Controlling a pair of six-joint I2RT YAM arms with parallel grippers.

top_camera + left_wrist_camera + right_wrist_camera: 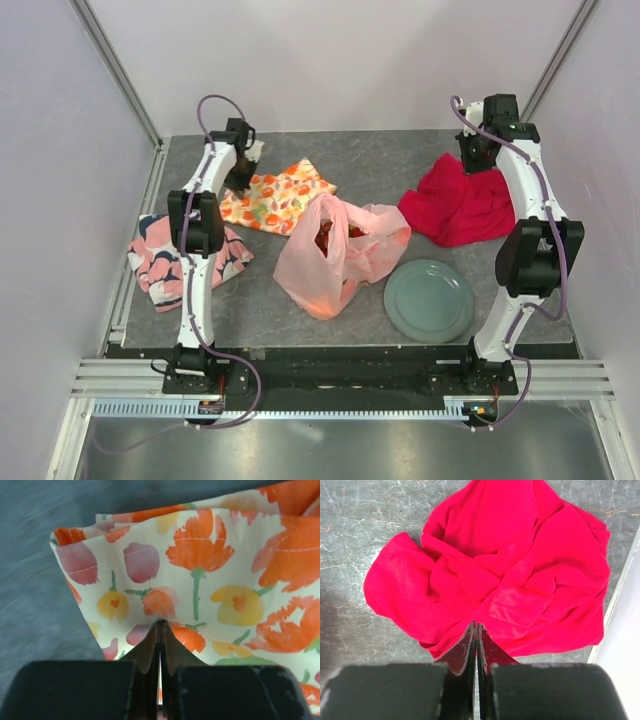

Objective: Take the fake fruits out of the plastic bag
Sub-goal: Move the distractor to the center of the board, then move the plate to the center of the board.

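Note:
The pale-pink plastic bag [335, 262] lies crumpled in the middle of the table, its mouth facing up. Red and orange fake fruits [327, 238] show through its opening; the others are hidden inside. My left gripper [240, 180] is shut at the far left, on the corner of the fruit-printed cloth [210, 580]; its tips [160, 625] pinch that cloth. My right gripper [478, 158] is shut and empty at the far right, above the edge of the red cloth [495, 570], its tips [475, 626] holding nothing.
A grey-green plate [429, 299] sits right of the bag near the front edge. The fruit-printed cloth [278, 197] lies behind the bag, the red cloth [457, 205] at the back right, and a pink-and-navy patterned cloth [160, 258] at the left edge.

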